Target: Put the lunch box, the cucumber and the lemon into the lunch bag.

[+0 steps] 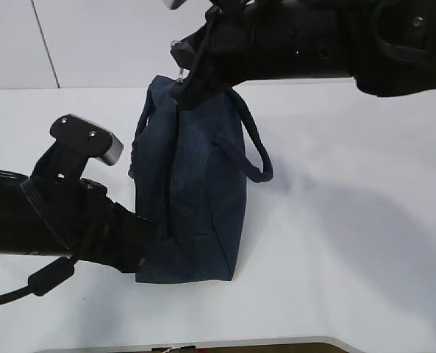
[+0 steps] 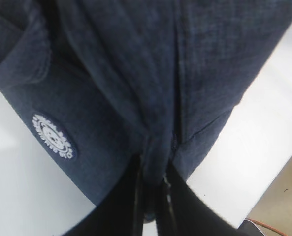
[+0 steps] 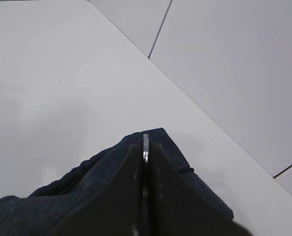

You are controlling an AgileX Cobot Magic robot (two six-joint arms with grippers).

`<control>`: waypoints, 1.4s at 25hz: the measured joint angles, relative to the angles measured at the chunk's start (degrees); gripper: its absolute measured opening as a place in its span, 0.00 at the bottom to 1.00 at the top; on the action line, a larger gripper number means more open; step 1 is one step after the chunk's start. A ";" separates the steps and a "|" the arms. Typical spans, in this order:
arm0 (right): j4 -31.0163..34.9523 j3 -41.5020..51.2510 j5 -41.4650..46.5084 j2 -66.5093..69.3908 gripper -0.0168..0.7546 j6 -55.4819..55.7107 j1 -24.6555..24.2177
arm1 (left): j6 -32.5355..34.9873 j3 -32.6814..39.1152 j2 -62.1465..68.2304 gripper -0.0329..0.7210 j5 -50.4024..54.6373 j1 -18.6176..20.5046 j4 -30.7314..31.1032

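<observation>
left claw (image 2: 153, 196) pinches lunch bag (image 2: 136, 88) beside unreadable white round logo (image 2: 52, 136).

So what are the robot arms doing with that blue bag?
Both arms are holding the dark blue lunch bag on the white table. The left gripper is pinched shut on the cloth at the bag's near end. The right gripper is pinched shut on the metal zipper ring at the far end. The bag's top looks closed, and no food or lunch box shows anywhere outside it.
</observation>
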 joint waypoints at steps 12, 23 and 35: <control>-0.40 -0.63 -3.44 0.27 0.03 8.42 0.00 | 0.00 0.71 -0.98 0.19 1.28 0.00 -7.50; -0.76 -0.73 -4.85 0.27 0.03 9.84 0.00 | 0.00 1.28 -11.24 0.40 0.49 0.00 -11.52; -1.12 -0.73 -7.86 0.27 0.03 12.86 -0.10 | 0.00 0.03 -14.95 0.63 -2.63 0.00 -19.90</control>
